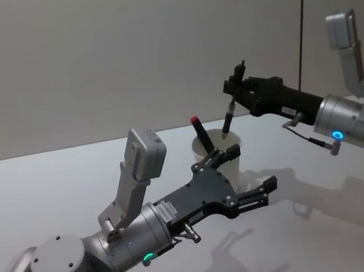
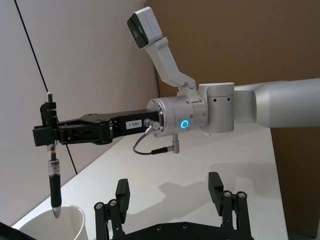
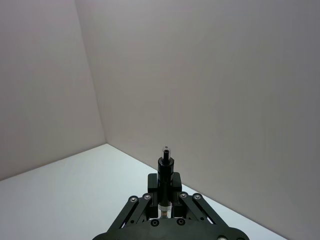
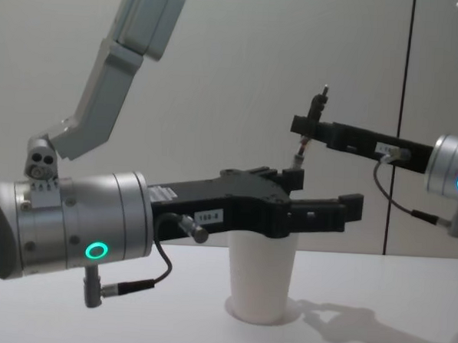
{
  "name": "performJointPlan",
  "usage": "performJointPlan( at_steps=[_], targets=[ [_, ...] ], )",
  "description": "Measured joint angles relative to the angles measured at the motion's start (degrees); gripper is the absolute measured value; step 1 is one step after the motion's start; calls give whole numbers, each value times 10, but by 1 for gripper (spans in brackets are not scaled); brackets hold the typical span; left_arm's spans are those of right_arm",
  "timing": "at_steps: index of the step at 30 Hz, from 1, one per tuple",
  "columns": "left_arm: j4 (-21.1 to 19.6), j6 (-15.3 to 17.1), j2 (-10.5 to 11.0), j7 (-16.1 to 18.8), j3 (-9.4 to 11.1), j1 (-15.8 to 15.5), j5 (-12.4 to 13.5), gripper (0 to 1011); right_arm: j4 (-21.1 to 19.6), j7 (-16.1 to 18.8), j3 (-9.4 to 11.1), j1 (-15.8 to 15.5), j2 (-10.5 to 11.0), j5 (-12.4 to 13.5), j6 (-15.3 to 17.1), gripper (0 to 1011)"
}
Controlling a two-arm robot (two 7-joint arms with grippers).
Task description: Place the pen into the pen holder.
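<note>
A black pen (image 1: pixel 229 115) is gripped in the right claw (image 1: pixel 236 89), whose fingers are closed on the pen's upper part. The pen is held almost upright above the pen holder (image 1: pixel 221 152), a white paper cup standing on the white worktop (image 1: pixel 52 192) toward the far side. In the head view the pen's lower end is seen just over the cup's far rim, and a second pen with a red cap (image 1: pixel 203 136) is seen standing inside the cup, leaning left.

The left claw (image 1: pixel 250 175) is held just in front of the cup, on its near side, with its fingers spread wide and nothing between them.

From the left wrist view, the pen (image 2: pixel 53 171) is shown hanging from the right claw (image 2: pixel 46 136) with its tip right at the mouth of the pen holder (image 2: pixel 55 224); whether the tip is already below the rim cannot be told. The left claw's open fingers (image 2: pixel 121 191) are seen at the lower edge there.

In the chest view the pen holder (image 4: pixel 261 277) is shown from the side, its upper part hidden behind the left claw (image 4: pixel 320 199), so the rim and the pen's tip are not visible; only the pen's upper part (image 4: pixel 309 133) is seen in the right claw (image 4: pixel 312 130) above. In the right wrist view the pen's top end (image 3: pixel 165 170) is seen clamped between the closed fingers of the right claw (image 3: pixel 165 207).
</note>
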Motion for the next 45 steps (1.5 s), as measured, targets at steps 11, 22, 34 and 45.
performJointPlan(
  at_steps=[11, 22, 34, 45],
  targets=[
    [0, 0, 0, 0, 0, 0, 0, 1002, 32, 8, -9, 18, -10, -12, -11, 141],
    [0, 0, 0, 0, 0, 0, 0, 1002, 69, 1, -20, 35, -20, -30, -15, 141],
    [0, 0, 0, 0, 0, 0, 0, 1002, 107, -5, -29, 51, -30, -40, -23, 143],
    [0, 0, 0, 0, 0, 0, 0, 1000, 125, -4, -33, 58, -35, -42, -30, 434]
  ],
)
